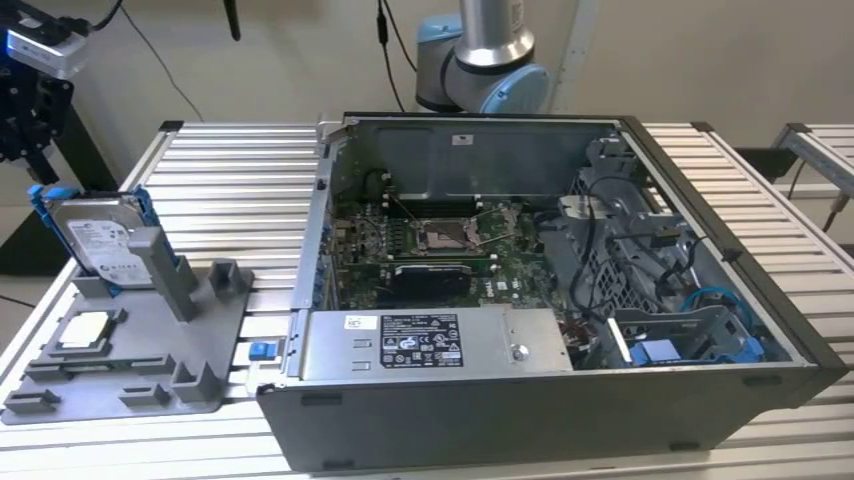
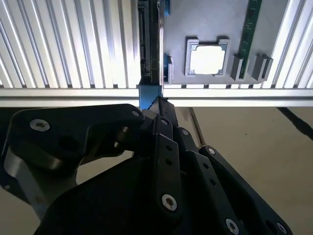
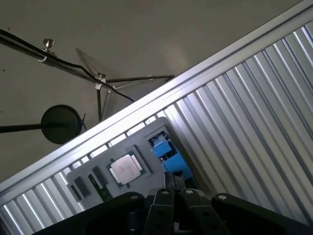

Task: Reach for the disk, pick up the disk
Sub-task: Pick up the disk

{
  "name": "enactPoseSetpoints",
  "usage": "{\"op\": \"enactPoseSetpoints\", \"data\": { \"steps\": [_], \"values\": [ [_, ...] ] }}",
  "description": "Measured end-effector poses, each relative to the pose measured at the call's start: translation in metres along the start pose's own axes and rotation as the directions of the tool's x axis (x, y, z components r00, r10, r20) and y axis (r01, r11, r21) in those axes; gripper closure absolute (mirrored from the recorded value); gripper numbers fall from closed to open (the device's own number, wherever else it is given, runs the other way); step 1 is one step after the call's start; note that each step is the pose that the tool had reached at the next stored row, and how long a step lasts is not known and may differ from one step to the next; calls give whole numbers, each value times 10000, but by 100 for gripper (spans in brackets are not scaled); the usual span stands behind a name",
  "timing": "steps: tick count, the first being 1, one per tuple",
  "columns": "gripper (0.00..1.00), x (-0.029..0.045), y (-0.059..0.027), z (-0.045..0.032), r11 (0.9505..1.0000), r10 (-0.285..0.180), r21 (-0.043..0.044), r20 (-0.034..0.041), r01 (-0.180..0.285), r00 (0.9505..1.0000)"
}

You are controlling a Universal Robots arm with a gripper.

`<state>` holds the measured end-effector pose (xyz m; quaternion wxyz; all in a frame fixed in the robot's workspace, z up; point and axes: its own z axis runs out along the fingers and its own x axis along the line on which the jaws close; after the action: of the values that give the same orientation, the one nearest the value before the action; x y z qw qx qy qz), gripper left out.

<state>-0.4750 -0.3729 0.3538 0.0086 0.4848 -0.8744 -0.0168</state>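
The disk (image 1: 104, 240) is a silver-grey drive with a white label in a bright blue bracket. It stands on edge in a slot of the grey holder (image 1: 134, 375) at the exterior view's left. My black gripper (image 1: 38, 175) hangs over its upper far corner. In the second wrist view the disk (image 2: 149, 44) runs edge-on away from the gripper (image 2: 155, 104), whose fingertips close on the blue bracket's end. In the first wrist view the blue bracket of the disk (image 3: 168, 155) shows just beyond the gripper (image 3: 172, 185).
A small square silver chip (image 1: 83, 330) lies in the holder near the disk. An open computer case (image 1: 534, 410) fills the middle of the ribbed aluminium table (image 1: 227, 160), with a labelled metal box (image 1: 427, 345) inside. The table edge (image 2: 234, 95) and the floor lie close behind the gripper.
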Motion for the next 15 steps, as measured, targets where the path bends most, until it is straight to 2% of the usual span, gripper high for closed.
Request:
{"op": "enactPoseSetpoints", "data": {
  "steps": [10, 15],
  "values": [
    [100, 0, 0, 0, 10000, -78, 1, -3, 78, 10000],
    [100, 0, 0, 0, 9978, -667, -1, -25, 667, 9978]
  ]
}}
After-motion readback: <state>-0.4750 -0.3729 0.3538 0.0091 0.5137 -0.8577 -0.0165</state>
